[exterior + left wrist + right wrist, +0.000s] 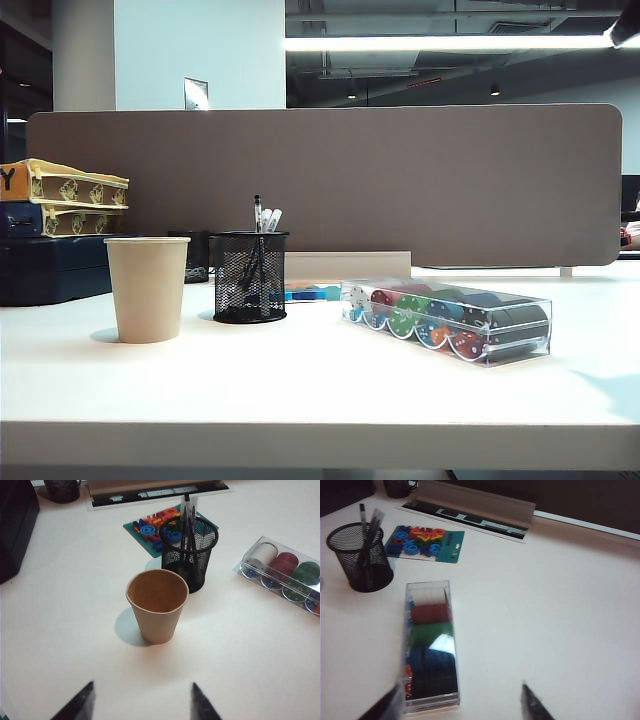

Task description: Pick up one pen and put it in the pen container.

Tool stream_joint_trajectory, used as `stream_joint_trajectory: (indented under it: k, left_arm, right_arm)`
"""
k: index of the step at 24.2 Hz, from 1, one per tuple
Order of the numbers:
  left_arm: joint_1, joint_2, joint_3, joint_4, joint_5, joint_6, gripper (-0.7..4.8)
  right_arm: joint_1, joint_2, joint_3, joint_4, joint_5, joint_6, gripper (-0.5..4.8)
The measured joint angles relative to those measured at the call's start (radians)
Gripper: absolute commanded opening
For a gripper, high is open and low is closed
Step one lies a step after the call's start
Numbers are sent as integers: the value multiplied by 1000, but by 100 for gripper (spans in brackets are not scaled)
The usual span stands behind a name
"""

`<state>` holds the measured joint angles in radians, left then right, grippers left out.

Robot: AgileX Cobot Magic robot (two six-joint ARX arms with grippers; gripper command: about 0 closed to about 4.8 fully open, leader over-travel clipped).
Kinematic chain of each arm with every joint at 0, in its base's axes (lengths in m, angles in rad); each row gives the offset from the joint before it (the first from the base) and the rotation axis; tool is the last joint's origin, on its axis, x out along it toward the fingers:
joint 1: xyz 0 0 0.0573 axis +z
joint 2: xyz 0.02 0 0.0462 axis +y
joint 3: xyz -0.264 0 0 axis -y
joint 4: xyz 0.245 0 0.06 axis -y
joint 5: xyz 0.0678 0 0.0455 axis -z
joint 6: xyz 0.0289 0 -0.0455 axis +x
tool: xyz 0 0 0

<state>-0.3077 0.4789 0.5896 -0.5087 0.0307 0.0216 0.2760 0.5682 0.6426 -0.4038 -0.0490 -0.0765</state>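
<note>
The worktop (330,390) carries the pen container (250,277), which stands just beside the paper cup (147,288). The clear chip box (446,320) lies on the container's other side. The pen (257,213) stands inside the container with two others. Both the left gripper (142,702) and the right gripper (462,705) hover away from the container, jaws apart and empty. I judge the placing done; withdraw without touching the container.
</note>
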Motion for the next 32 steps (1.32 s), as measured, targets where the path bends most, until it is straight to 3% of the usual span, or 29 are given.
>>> stream_joint_trajectory:
  k: [7,16,32]
  left_arm:
    - [0,-63,-117,59,-6,3,238]
    - [0,-79,-214,261,-25,-70,238]
    - [0,-79,-240,309,-50,-101,238]
  right_arm:
    - [0,-1,-66,22,29,-1,306]
    - [0,0,-294,340,32,87,306]
    - [0,-1,-312,357,69,95,305]
